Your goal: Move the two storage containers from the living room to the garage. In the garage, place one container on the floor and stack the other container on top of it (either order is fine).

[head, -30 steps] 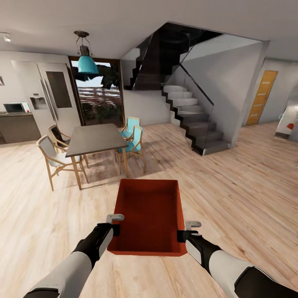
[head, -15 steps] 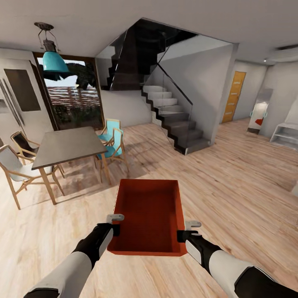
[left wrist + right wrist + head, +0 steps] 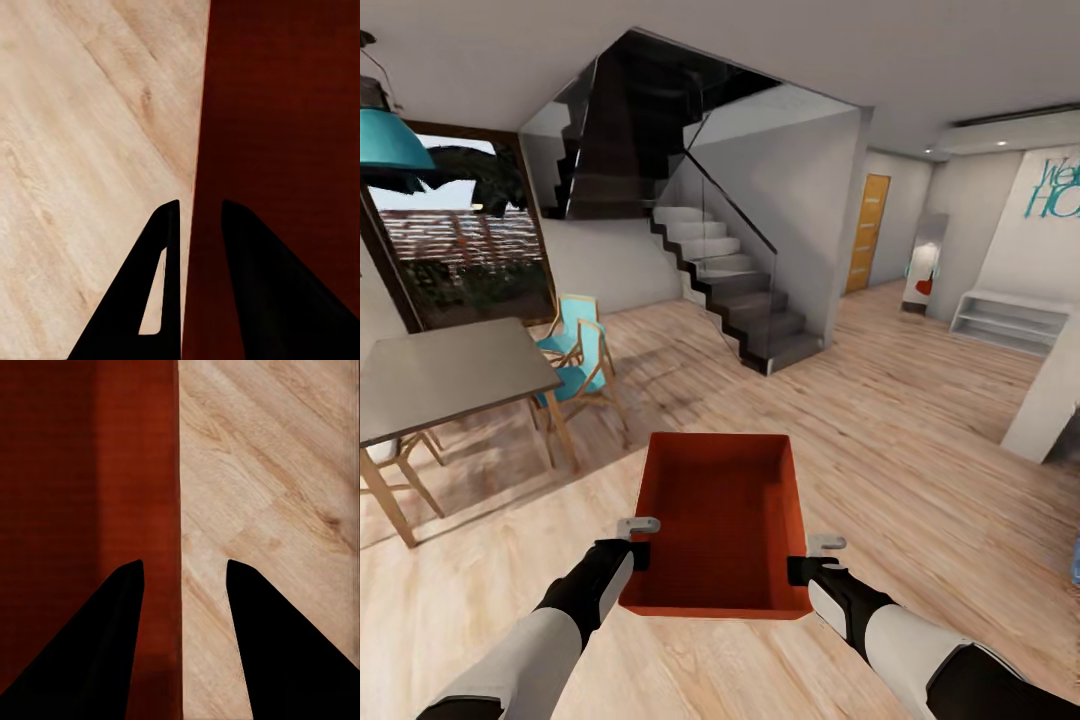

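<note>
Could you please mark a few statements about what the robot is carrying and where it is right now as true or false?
1. The storage container is held between both grippers. True: the left gripper and right gripper each clamp a side wall.
2. The container holds a box. False: it is empty.
3. The wood-plank floor lies under the robot. True.
4. The orange door is left of the staircase. False: right of it.

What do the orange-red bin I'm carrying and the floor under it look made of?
The orange-red rectangular bin looks like matte moulded plastic: uniform colour, thin tapering walls, finely textured bottom. The light plank floor looks like wood or laminate: visible grain, knots and plank seams.
</note>
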